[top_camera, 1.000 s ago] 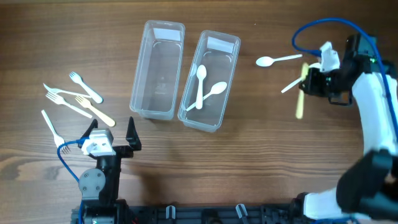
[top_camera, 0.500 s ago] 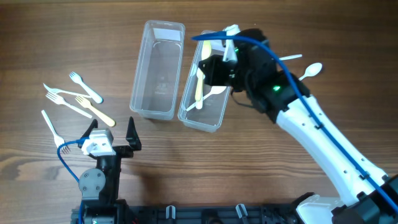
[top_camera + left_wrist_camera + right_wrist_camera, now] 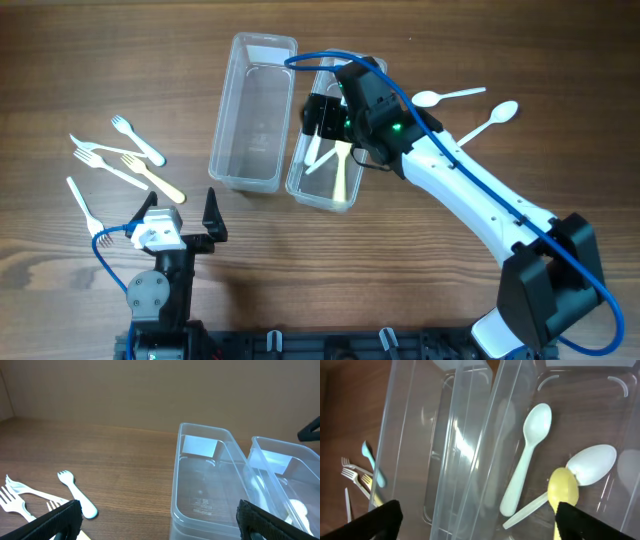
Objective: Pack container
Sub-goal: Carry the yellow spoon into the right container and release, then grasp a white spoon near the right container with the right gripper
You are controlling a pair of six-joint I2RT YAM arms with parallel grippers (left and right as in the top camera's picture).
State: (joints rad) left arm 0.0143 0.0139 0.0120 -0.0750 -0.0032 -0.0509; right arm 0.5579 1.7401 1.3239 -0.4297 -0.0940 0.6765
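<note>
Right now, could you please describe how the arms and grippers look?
The right arm has white links, black joints, a green light near its wrist and a looping blue cable. The left arm shows a black body, a grey round joint cap, a white wrist block and a blue cable. The left gripper and right gripper have black fingers.

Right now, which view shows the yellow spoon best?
The right wrist view: the yellow spoon shows its bowl clearly, overlapping a white spoon inside the container. Overhead shows only a pale yellowish streak near the right gripper. The left wrist view does not show it.
</note>
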